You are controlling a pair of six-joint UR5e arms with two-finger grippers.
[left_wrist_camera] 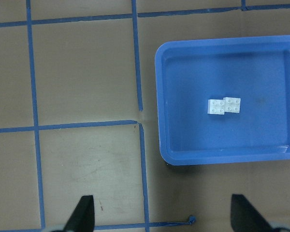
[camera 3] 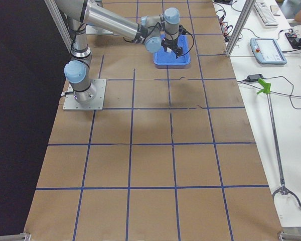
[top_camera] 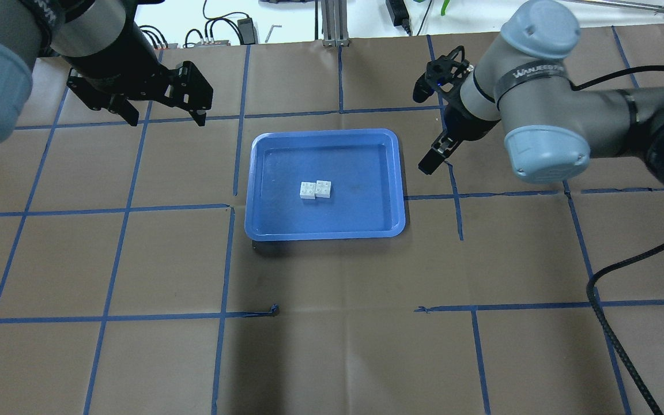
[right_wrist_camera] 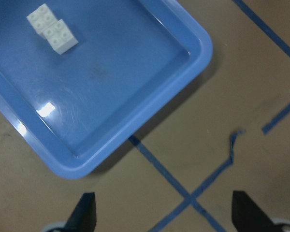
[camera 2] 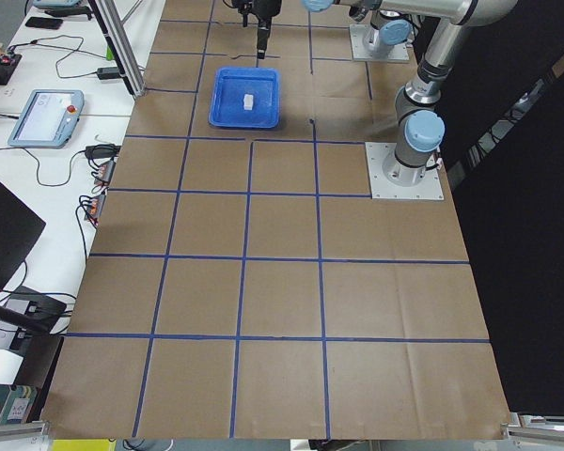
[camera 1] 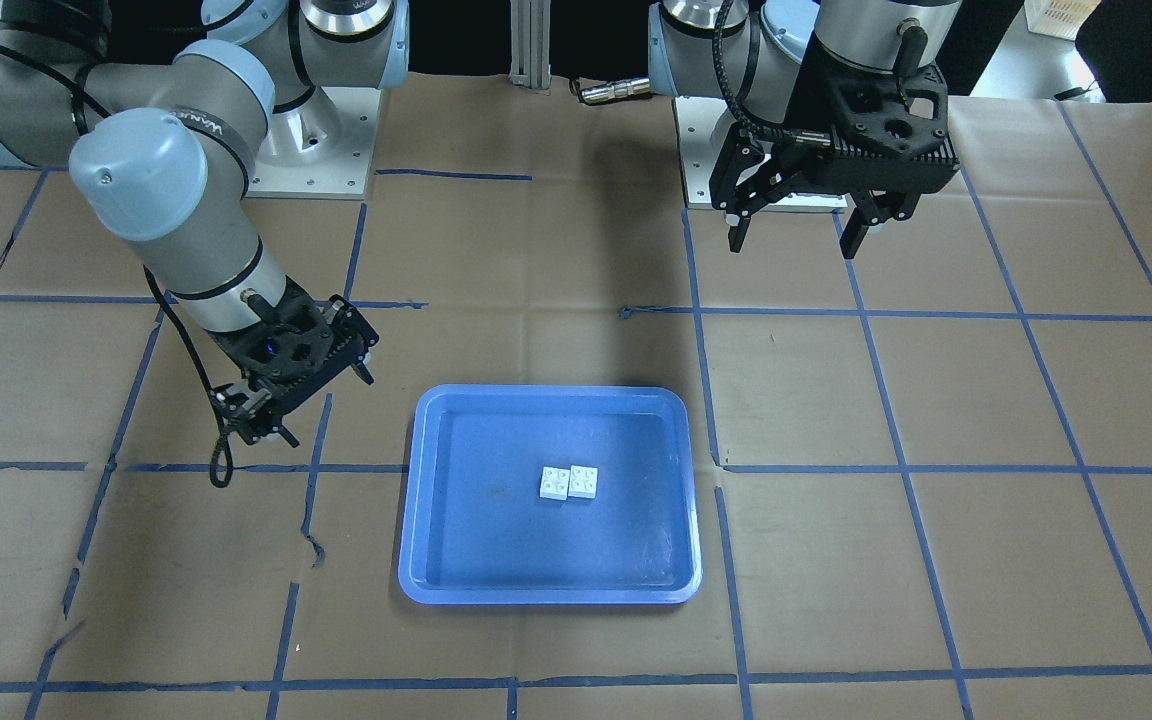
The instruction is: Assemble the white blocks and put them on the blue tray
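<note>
Two white blocks (camera 1: 568,482) lie touching and slightly staggered in the middle of the blue tray (camera 1: 416,500). They also show in the overhead view (top_camera: 315,189), the left wrist view (left_wrist_camera: 224,106) and the right wrist view (right_wrist_camera: 52,28). I cannot tell whether they are locked together. My left gripper (top_camera: 166,121) is open and empty, raised above the table to the left of the tray (top_camera: 251,190). My right gripper (top_camera: 424,128) is open and empty, just off the tray's right edge, low over the table.
The table is covered in brown paper with a grid of blue tape (top_camera: 228,253). Both arm bases (camera 1: 316,140) stand at the table's robot side. Cables, a teach pendant (camera 2: 45,117) and tools lie on the white bench past the far edge.
</note>
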